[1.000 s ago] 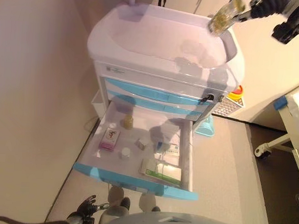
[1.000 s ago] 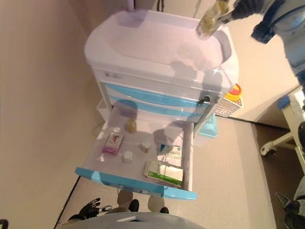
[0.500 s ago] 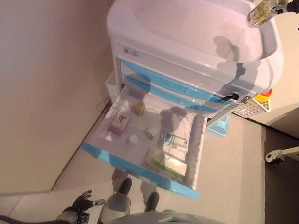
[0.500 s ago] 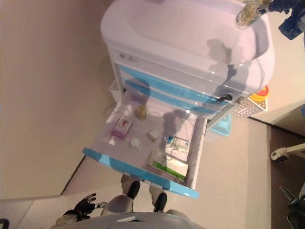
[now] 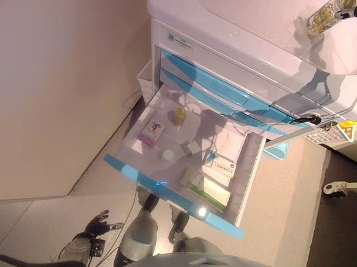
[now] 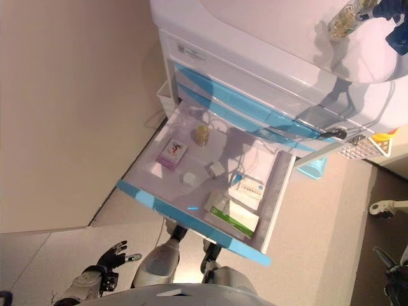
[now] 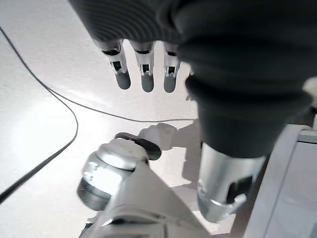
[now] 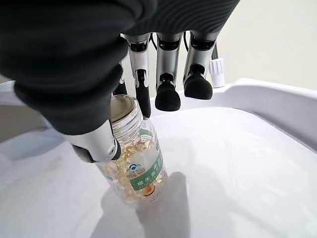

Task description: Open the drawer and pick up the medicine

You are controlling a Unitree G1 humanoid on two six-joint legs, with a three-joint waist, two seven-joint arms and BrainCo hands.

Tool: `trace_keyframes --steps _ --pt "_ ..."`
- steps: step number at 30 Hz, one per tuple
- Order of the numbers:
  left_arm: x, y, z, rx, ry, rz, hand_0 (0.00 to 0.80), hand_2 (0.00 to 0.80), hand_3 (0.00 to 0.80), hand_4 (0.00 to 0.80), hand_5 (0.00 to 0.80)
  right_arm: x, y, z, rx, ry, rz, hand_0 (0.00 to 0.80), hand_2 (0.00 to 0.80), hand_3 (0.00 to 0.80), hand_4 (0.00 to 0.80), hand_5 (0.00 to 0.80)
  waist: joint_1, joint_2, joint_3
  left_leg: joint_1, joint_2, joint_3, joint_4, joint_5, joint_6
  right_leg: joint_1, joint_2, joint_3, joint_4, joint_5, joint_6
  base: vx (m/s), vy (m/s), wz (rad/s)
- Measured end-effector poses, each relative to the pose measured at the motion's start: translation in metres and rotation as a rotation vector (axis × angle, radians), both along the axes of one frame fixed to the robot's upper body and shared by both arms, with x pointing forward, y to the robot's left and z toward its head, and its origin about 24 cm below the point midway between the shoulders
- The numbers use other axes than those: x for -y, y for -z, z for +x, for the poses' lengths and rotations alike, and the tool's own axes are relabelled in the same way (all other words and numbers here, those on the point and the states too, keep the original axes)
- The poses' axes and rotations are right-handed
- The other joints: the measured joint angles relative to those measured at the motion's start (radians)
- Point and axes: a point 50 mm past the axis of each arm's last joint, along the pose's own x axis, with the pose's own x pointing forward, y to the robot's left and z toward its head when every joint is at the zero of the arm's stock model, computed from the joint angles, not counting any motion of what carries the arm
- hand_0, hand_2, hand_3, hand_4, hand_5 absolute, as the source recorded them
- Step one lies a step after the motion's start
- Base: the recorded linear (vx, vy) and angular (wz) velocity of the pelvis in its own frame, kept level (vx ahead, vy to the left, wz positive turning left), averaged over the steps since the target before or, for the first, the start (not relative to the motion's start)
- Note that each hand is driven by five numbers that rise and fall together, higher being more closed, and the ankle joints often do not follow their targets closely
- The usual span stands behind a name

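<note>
My right hand point(image 8: 168, 74) is shut on a clear medicine bottle point(image 8: 133, 163) of yellow capsules, pinched between thumb and fingers near its neck. The bottle point(image 5: 320, 18) hangs tilted over the white cart top point(image 8: 237, 163), base close to the surface; I cannot tell whether it touches. Below, the cart's bottom drawer point(image 5: 165, 191) stands pulled out, holding a pink box point(image 5: 151, 132), a small yellow bottle point(image 5: 179, 115), a white cap point(image 5: 167, 155) and several white and green boxes point(image 5: 208, 193). My left hand point(image 5: 99, 224) hangs open low by the floor, fingers point(image 7: 143, 74) straight.
The white cart point(image 5: 239, 71) has blue drawer fronts and a key in its lock point(image 5: 311, 120). A beige wall point(image 5: 57, 76) runs along the left. A light blue bin point(image 5: 277, 150) and a yellow container point(image 5: 346, 124) sit right of the cart. A caster wheel point(image 5: 335, 189) shows further right.
The whole picture has shifted, so the camera has moved. The bottle's shadow on the cart top now lies nearer the bottle, which has come lower. The left hand stays by the floor.
</note>
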Motion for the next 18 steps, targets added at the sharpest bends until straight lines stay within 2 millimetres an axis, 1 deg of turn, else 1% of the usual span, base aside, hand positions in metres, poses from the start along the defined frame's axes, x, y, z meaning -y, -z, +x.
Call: trace_keyframes --steps 3,8,9,10,11,18 --pt "-0.0001 -0.0004 0.0009 0.002 0.002 0.000 0.000 0.000 0.000 0.000 0.000 0.0035 0.0028 -0.0002 -0.030 -0.004 0.006 0.800 0.800 0.800 0.800 0.800 0.004 -0.001 0.000 0.004 0.000 -0.001 0.000 0.001 0.001 0.005 0.000 -0.001 0.000 -0.003 0.004 0.000 -0.005 0.01" --pt "-0.0009 -0.0005 0.0005 -0.002 0.008 0.003 0.000 0.000 0.000 0.000 0.000 0.0037 0.0034 0.0000 -0.052 -0.004 -0.005 0.800 0.800 0.800 0.800 0.800 0.005 -0.007 0.003 0.004 0.000 -0.001 0.001 0.005 0.002 0.005 0.000 -0.001 0.000 -0.003 0.005 0.000 0.000 0.00" --pt "-0.0012 -0.0005 0.0002 -0.002 0.006 0.003 0.000 0.000 0.000 0.000 0.000 0.0033 0.0023 -0.0001 -0.056 -0.002 -0.011 0.584 0.584 0.584 0.584 0.584 0.005 -0.007 0.003 0.004 -0.001 -0.001 0.001 0.005 0.003 0.005 -0.001 -0.001 0.000 -0.003 0.005 0.000 0.000 0.00" --pt "-0.0016 -0.0007 0.0002 -0.001 0.001 0.001 0.000 0.000 0.000 0.000 0.000 0.0030 0.0017 -0.0001 -0.058 -0.002 -0.017 0.176 0.176 0.176 0.176 0.176 0.005 -0.007 0.003 0.004 -0.001 -0.001 0.001 0.005 0.003 0.005 -0.001 -0.001 0.000 -0.003 0.005 0.000 0.000 0.00" --pt "-0.0018 -0.0008 0.0003 0.000 0.001 0.001 0.000 0.000 0.000 0.000 0.000 0.0026 0.0006 -0.0001 -0.055 -0.002 -0.017 0.000 0.000 0.000 0.000 0.000 0.004 -0.007 0.003 0.004 -0.001 0.000 0.001 0.005 0.003 0.005 -0.001 -0.001 0.000 -0.002 0.003 0.000 0.000 0.00" --pt "-0.0020 -0.0010 0.0006 0.000 0.001 0.002 0.000 0.000 0.000 0.000 0.000 -0.0039 0.0001 0.0040 -0.052 -0.025 -0.044 0.000 0.000 0.000 0.000 0.000 0.004 -0.007 0.003 0.008 -0.001 0.001 0.000 0.005 0.003 0.007 -0.002 0.001 0.000 0.000 0.000 0.000 0.000 0.00"
